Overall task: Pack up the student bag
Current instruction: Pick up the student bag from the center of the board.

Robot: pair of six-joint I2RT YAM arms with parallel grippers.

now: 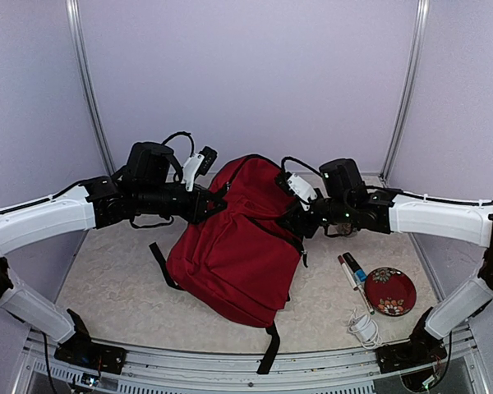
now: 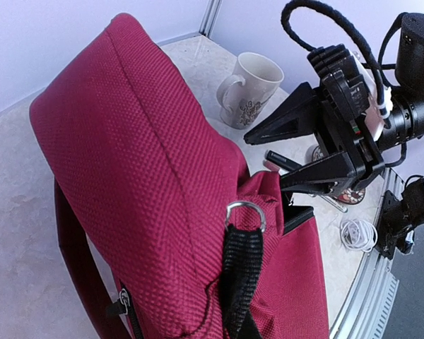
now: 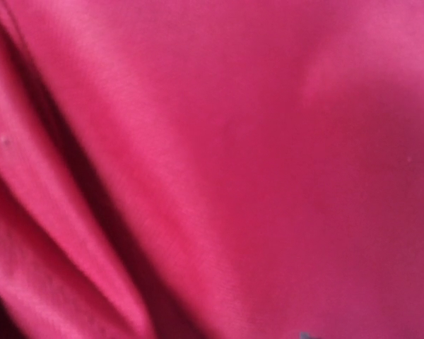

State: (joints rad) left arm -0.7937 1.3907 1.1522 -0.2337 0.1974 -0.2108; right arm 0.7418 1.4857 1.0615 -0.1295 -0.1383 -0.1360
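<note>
Dark-red student bag [image 1: 234,246], black straps, lies mid-surface [image 1: 107,271], well apart from the side walls, its far end between my pincers. Right pincer [image 2: 265,162] has its jaws apart, nothing held, lower tip at the bag's edge. Left pincer [image 1: 219,197] is on the far-left edge; can't tell its opening. Mug [image 2: 251,88], plate [image 1: 390,290] and markers [image 1: 352,269] sit right.

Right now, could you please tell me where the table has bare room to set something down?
The widest bare mat lies near-left, between the student bag and the left wall. Near-right is crowded: markers, a red plate and a coiled white cable. A mug stands beyond the bag, towards the far right.
</note>
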